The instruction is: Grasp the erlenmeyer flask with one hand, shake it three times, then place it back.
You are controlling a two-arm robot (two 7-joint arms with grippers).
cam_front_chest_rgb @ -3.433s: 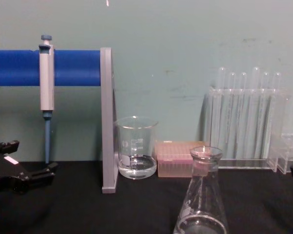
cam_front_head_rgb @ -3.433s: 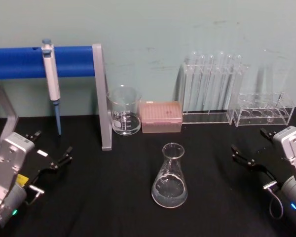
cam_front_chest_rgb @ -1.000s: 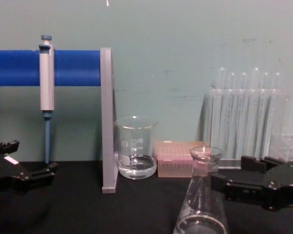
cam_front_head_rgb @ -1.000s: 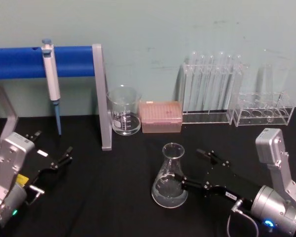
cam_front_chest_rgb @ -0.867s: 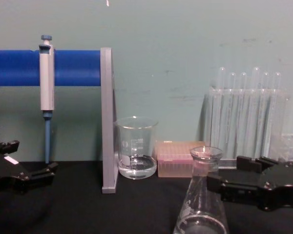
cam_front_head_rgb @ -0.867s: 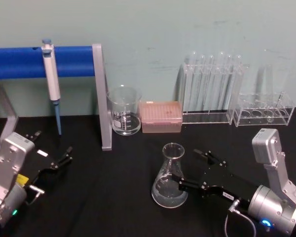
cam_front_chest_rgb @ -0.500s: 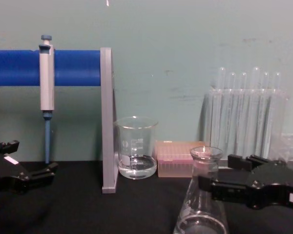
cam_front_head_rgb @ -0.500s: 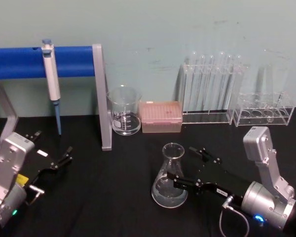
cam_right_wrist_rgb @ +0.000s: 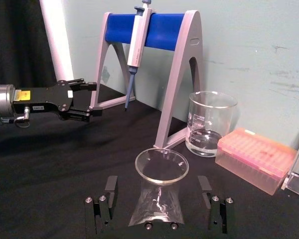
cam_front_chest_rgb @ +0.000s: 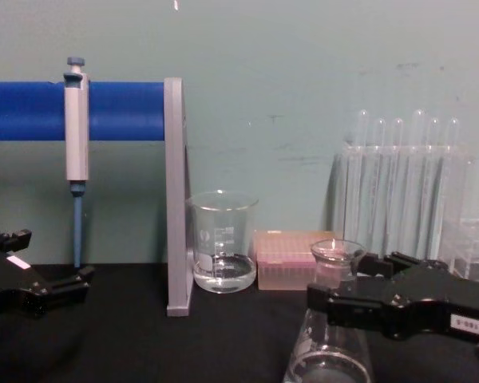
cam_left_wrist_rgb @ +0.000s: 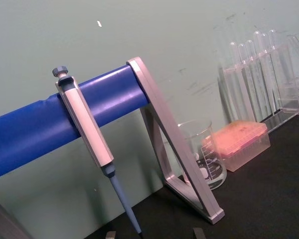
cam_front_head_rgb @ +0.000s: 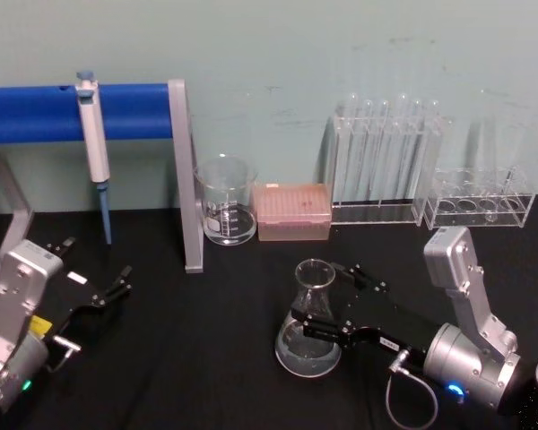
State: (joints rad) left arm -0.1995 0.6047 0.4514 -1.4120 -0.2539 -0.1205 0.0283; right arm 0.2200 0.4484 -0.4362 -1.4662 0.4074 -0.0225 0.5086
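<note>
The erlenmeyer flask (cam_front_head_rgb: 308, 345) was stood upright on the black tabletop (cam_front_head_rgb: 197, 358), with its neck between the 2 fingers of the right claw (cam_front_head_rgb: 316, 291). This claw was spread. In the right wrist view 1 finger (cam_right_wrist_rgb: 110, 189) was seen on each side of the glass, and a gap was seen between each finger and the flask, so nothing was pinched. A little clear liquid was seen in the flask's base. Beyond the right claw, toward the wall, a glass beaker (cam_front_head_rgb: 226, 210) and a pink tip box (cam_front_head_rgb: 292, 211) were set side by side, with a rack of test tubes (cam_front_head_rgb: 386, 170) just beside the box. The left claw (cam_front_head_rgb: 99, 260) was parked well apart from the flask, low over the tabletop, with its fingers also spread and nothing held. Beyond it, toward the wall, a pipette (cam_front_head_rgb: 93, 143) was hung on a blue stand (cam_front_head_rgb: 36, 112).
</note>
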